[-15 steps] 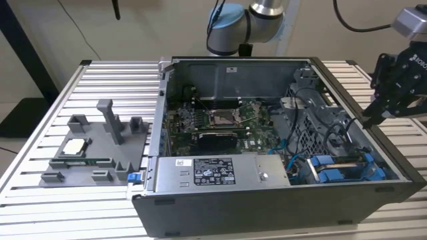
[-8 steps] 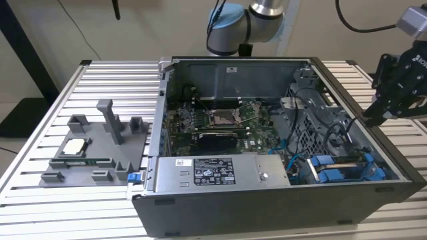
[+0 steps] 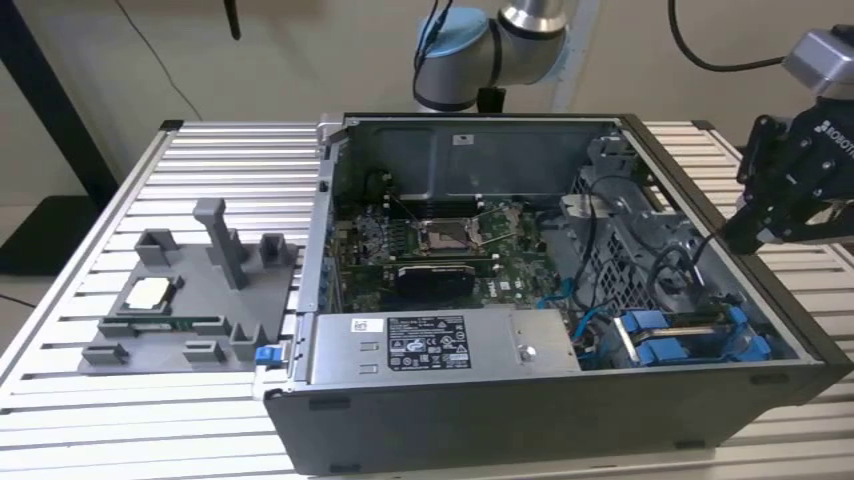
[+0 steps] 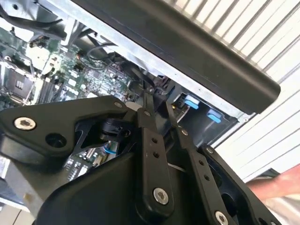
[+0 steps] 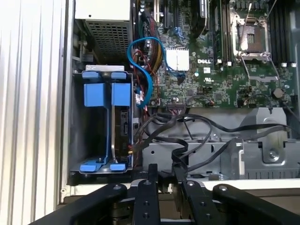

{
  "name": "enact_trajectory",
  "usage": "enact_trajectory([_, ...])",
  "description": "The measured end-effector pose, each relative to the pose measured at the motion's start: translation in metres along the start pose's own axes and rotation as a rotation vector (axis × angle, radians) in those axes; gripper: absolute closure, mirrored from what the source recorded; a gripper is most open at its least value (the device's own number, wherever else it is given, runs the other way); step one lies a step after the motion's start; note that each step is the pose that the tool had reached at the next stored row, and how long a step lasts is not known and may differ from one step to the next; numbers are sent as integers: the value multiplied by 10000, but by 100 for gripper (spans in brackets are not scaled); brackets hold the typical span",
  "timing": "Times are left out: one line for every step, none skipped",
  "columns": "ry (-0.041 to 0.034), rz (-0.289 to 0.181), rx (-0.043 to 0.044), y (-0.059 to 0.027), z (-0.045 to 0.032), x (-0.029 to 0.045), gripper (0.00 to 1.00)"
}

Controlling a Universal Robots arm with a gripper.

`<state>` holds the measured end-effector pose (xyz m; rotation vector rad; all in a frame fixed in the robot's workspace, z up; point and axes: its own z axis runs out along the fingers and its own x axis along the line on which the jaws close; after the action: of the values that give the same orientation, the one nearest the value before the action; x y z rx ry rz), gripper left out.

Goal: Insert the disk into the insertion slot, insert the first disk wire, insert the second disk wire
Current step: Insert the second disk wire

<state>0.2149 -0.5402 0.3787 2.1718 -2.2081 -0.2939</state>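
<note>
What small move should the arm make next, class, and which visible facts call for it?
Probably lower the gripper toward the loose black wires beside the disk. The disk, in its blue frame, already appears seated in the slot, while the gripper hangs by the case wall, a black wire at its fingertips.

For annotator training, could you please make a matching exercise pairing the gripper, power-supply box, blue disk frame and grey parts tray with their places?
1 gripper
2 power-supply box
3 blue disk frame
4 grey parts tray

A on the table, outside the case
B at the case's side wall, exterior view's right
C inside, along the exterior view's nearest wall
D inside, near corner, exterior view's right

Pairs: 1-B, 2-C, 3-D, 4-A
</note>
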Motion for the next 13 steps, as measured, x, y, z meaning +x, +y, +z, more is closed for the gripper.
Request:
enact_trajectory([-184,-29,-5,0,0,1,73])
enact_trajectory([-367,-57,-10,0,0,4,73])
enact_trajectory([-512,-79,-13,-1,3,12,73])
enact_trajectory([-558,-87,-16,-3,12,21,73])
enact_trajectory([-565,-89,-16,-5,19,30,73])
enact_trajectory([-566,-89,-15,-5,26,39,73])
enact_trajectory([-567,-88,-14,-6,31,47,73])
enact_trajectory([-566,-89,-14,-7,35,54,76])
enact_trajectory([-567,-89,-14,-8,39,60,79])
enact_trajectory([-567,-89,-15,-8,41,67,79])
enact_trajectory([-567,-88,-16,-8,42,73,79])
enact_trajectory([-566,-87,-21,-8,40,79,79])
enact_trajectory([-566,-84,-33,-9,40,82,79])
